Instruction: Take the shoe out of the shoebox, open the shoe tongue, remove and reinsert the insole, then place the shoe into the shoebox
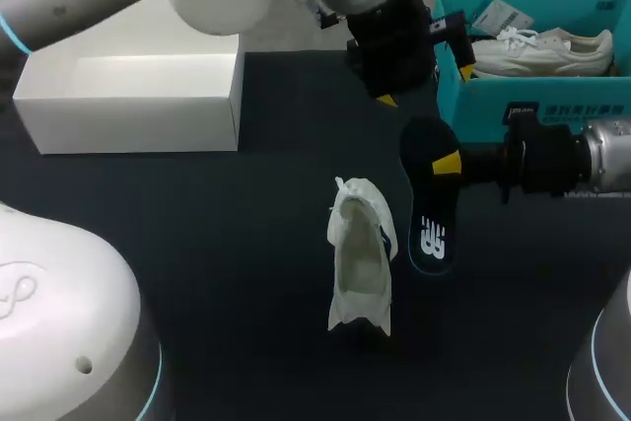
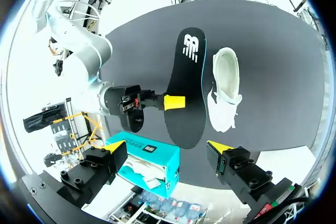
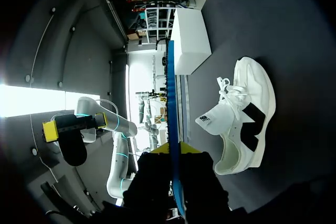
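Note:
A white shoe (image 1: 360, 253) with black side patches stands on its sole in the middle of the dark table, its mouth wide. Just right of it is the black insole (image 1: 431, 206) with a white logo, and my right gripper (image 1: 447, 163) is shut on its edge, coming in from the right. In the right wrist view the insole (image 3: 171, 103) runs edge-on out from between the gripper's (image 3: 176, 153) fingers, with the shoe (image 3: 241, 124) beside it. My left gripper (image 1: 425, 86) hangs open above the table's far side, beyond the insole (image 2: 186, 87) and the shoe (image 2: 226, 87), holding nothing (image 2: 165, 148).
A teal shoebox (image 1: 523, 96) stands at the far right with a second white shoe (image 1: 542, 51) inside. A white box (image 1: 138, 96) sits at the far left. The teal box (image 2: 142, 158) lies to the right of my left gripper.

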